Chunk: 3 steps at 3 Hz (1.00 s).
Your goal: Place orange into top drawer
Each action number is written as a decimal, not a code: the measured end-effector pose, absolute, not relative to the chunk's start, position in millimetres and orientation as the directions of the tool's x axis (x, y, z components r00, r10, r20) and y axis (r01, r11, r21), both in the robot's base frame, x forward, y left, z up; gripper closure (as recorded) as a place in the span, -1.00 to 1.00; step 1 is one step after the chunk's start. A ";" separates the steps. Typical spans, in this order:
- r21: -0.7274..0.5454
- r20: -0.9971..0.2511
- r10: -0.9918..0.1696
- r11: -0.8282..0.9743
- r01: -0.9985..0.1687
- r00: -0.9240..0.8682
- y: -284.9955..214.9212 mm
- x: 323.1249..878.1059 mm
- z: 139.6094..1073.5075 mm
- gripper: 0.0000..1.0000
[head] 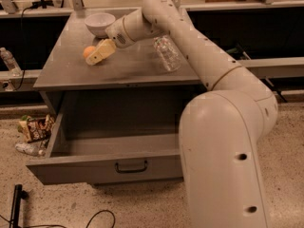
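Toward the back-left corner of the surface [128, 72]: claw [94, 58] at the orange [87, 50].
Claw's state: cannot tell. Top drawer [76, 167] open below, ready to receive.

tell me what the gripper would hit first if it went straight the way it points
Most likely the orange. The gripper reaches left across the cabinet top, and the fruit sits right at its tip. Depth is unclear, so it may pass just in front of the orange.
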<state>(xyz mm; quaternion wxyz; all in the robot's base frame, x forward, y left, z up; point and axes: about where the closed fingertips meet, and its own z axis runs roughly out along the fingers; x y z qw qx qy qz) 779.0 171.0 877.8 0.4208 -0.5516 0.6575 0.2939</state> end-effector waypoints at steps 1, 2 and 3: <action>-0.040 -0.880 -0.468 0.230 -0.972 -0.075 191.7 786.1 864.8 -1.00; -0.021 -0.883 -0.460 0.237 -0.971 -0.093 206.8 791.3 857.2 -0.74; -0.005 -0.882 -0.458 0.242 -0.970 -0.109 214.9 794.5 847.8 -0.27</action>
